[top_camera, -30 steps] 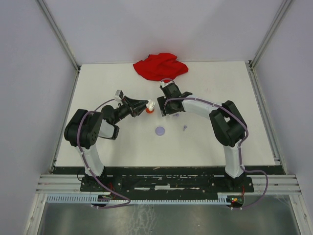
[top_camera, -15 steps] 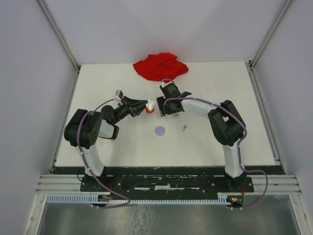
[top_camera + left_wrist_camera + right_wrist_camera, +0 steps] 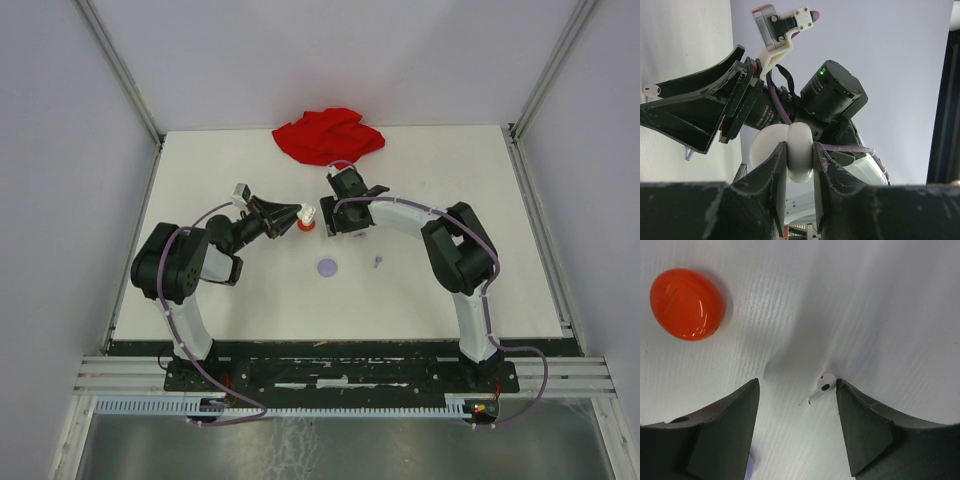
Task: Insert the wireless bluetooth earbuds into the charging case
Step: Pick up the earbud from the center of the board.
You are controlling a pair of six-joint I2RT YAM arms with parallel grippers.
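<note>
Straddling the white earbud (image 3: 826, 383) with jaws spread wide, the right gripper (image 3: 797, 387) sits low over the worktop (image 3: 450, 180), about midway between the side edges and nearer the far edge than the near one. The earbud is off-centre, its bulb touching the inner face of one finger. Closing from here could nudge it sideways, roll it or pinch only the bulb, so that it flicks free. It is tiny, glossy and white, with a dark spot on the bulb and a thin stem lying flat. An orange round disc (image 3: 686, 304) lies apart from it. The left gripper (image 3: 799, 150) is clamped narrow on the charging case (image 3: 765, 145), raised just beside; a loose hold there could let the smooth case slip.
</note>
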